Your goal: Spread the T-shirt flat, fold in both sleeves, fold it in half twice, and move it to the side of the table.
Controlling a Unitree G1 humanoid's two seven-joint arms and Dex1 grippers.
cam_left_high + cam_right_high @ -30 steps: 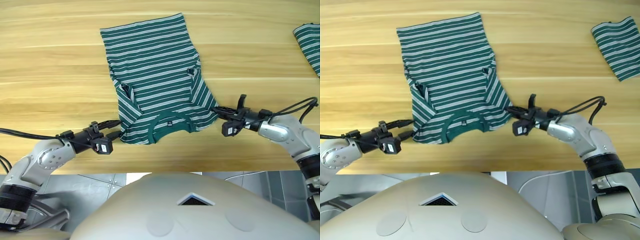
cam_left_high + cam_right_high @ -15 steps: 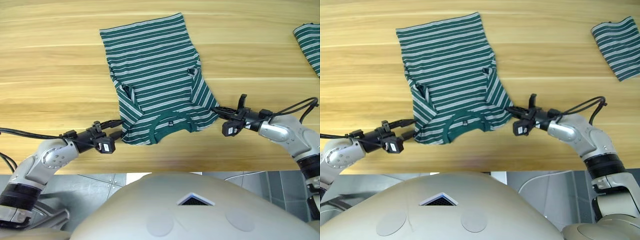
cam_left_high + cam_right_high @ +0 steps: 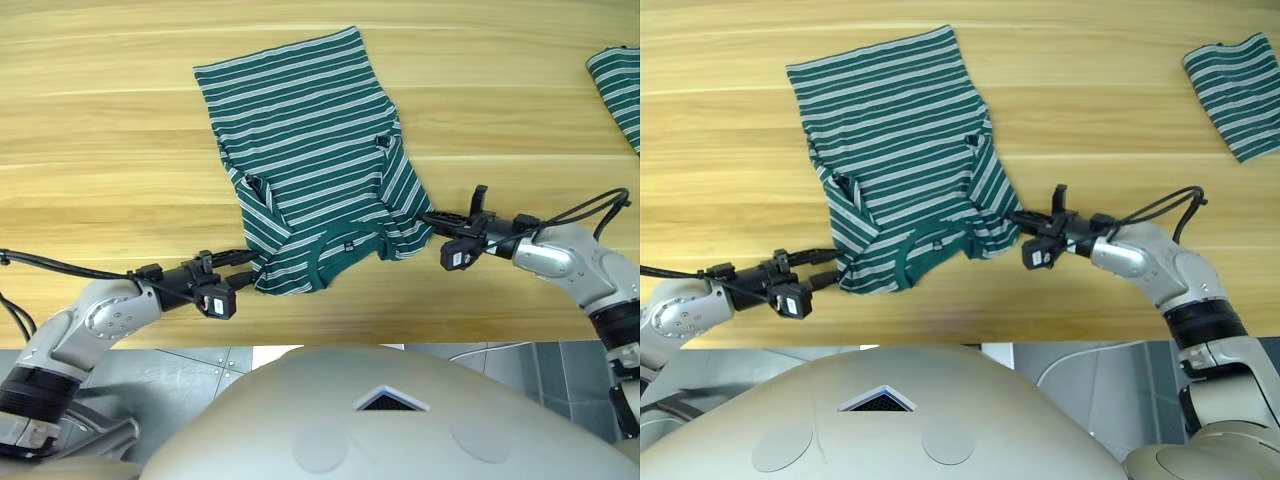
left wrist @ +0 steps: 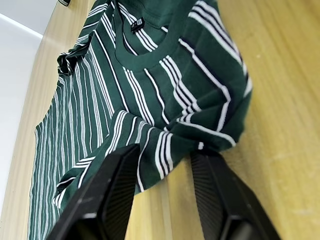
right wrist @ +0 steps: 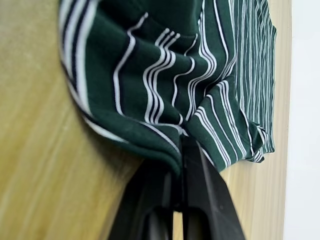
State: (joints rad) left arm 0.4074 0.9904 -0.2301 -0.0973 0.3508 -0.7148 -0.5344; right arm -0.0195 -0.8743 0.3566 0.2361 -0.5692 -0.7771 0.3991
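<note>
Right wrist view: right end effector (image 5: 178, 161) pinches T-shirt (image 5: 165, 75) shoulder fold.

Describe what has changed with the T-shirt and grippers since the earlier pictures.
The left gripper slid closer, its open fingers now straddling the near left corner of the T-shirt. The right gripper, shut on the other shoulder, nudged leftward, bunching the near edge. The striped cloth at the far right of the table stayed put.

left gripper (image 3: 248, 266) moved in onto T-shirt (image 3: 300, 130) shoulder corner, right gripper (image 3: 427, 214) nudged inward, collar end bunched, far hem skewed left
</note>
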